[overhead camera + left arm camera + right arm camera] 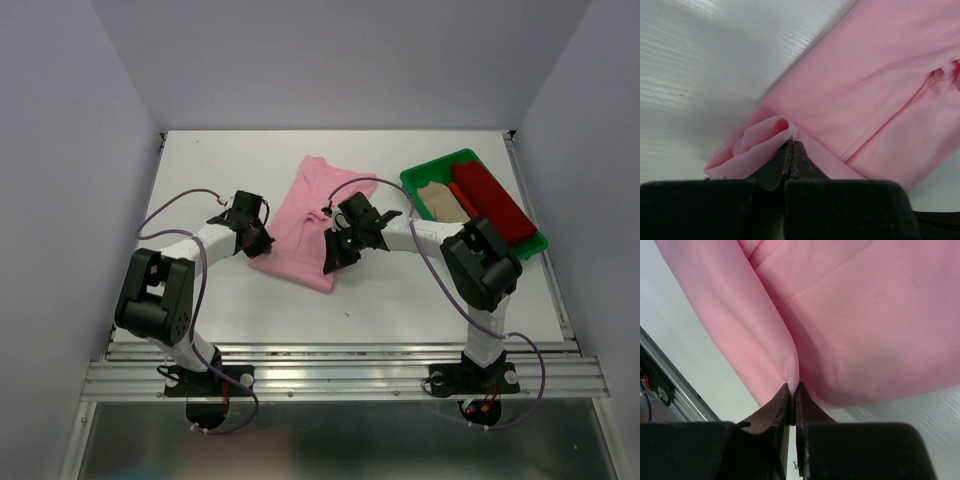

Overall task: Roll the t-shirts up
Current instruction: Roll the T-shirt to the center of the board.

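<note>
On your table (200, 170), the pink t-shirt (300, 215) lay folded at the middle, left of the green tray (440, 164) holding a dark red t-shirt (495, 205) and a beige t-shirt (438, 200). Your left jaws were clamped tight on its near-left edge; your right jaws pinched its near-right fold.

surface: white table (250, 310) | on it: pink t-shirt (310, 215) centre; green tray (432, 165) far right
</note>
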`<state>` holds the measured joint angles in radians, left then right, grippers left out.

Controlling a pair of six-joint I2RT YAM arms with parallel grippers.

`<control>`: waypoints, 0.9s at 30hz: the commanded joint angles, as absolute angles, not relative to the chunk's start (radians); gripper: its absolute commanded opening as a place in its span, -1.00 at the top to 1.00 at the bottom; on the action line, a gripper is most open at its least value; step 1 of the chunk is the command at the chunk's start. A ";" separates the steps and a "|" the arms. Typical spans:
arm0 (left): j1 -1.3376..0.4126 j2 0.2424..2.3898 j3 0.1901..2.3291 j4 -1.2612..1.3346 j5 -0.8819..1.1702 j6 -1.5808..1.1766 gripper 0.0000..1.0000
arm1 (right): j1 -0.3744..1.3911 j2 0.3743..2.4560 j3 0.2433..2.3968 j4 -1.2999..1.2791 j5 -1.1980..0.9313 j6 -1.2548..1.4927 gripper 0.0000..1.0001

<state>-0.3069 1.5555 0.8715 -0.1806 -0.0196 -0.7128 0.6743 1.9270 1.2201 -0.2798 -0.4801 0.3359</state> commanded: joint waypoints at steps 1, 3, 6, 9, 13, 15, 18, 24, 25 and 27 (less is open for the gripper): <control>-0.311 1.597 0.905 -0.206 -0.060 -0.706 1.00 | 0.670 1.936 1.252 -0.275 -0.440 0.318 0.84; -0.311 1.615 0.905 -0.195 -0.054 -0.706 1.00 | 0.670 1.933 1.246 -0.275 -0.423 0.318 0.79; -0.311 1.628 0.907 -0.189 -0.048 -0.706 1.00 | 0.670 1.924 1.243 -0.281 -0.405 0.318 0.67; -0.311 1.620 0.908 -0.178 -0.040 -0.701 1.00 | 0.680 1.904 1.239 -0.293 -0.374 0.322 0.32; -0.313 1.554 0.908 -0.161 -0.032 -0.690 1.00 | 0.698 1.809 1.226 -0.310 -0.319 0.342 -0.02; -0.313 1.510 0.908 -0.153 -0.028 -0.681 1.00 | 0.698 1.777 1.220 -0.316 -0.287 0.354 -0.04; -0.313 1.471 0.916 -0.153 -0.038 -0.670 1.00 | 0.724 1.729 1.221 -0.325 -0.246 0.373 -0.05; -0.314 1.405 0.951 -0.198 -0.095 -0.657 0.74 | 0.775 1.729 1.244 -0.319 -0.203 0.408 0.20; -0.313 1.394 0.953 -0.207 -0.101 -0.657 0.66 | 0.784 1.739 1.247 -0.318 -0.202 0.416 0.33; -0.314 1.388 0.951 -0.213 -0.113 -0.654 0.61 | 0.784 1.765 1.255 -0.313 -0.198 0.423 0.49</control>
